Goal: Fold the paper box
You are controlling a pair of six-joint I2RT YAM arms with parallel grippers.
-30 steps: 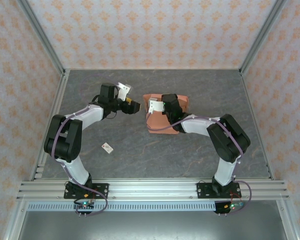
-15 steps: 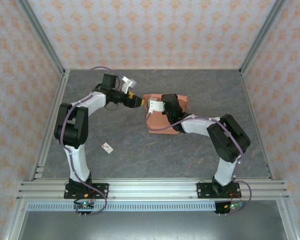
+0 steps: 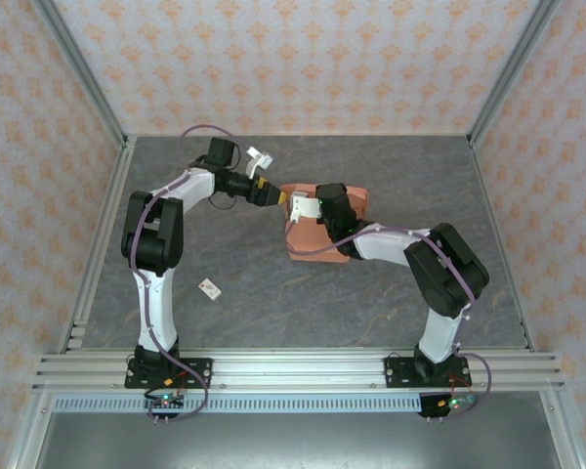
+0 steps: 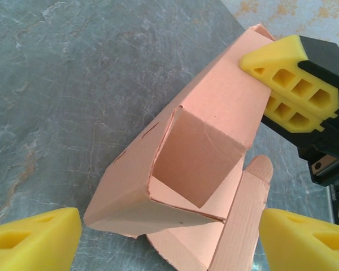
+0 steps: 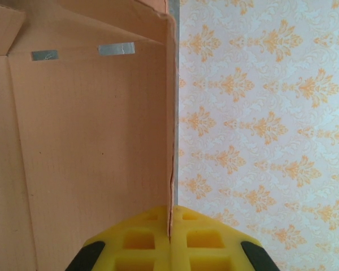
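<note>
Compared with the frame one second earlier, the left arm has stretched farther over the table (image 3: 391,293), carrying the left gripper (image 3: 276,196) from a position clear of the paper box (image 3: 301,240) to its left edge. The right arm and the box lie as they did then.

The box sits mid-table, slightly toward the far side. It is partly erected, in salmon-orange card.

In the left wrist view the box shows an open rectangular end facing the camera, with a loose rounded flap lying below it on the grey surface. The left gripper is released, and its two yellow fingers (image 4: 35,241) stand wide apart, one at each lower corner of that view with the box's end between them. Contact with the card cannot be determined.

The right gripper (image 5: 170,226) is clenched on an upper wall of the box. In its own wrist view the panel's thin edge runs down between the two pressed yellow pads.

A small white tag (image 3: 210,287) lies well apart, near the left arm.
</note>
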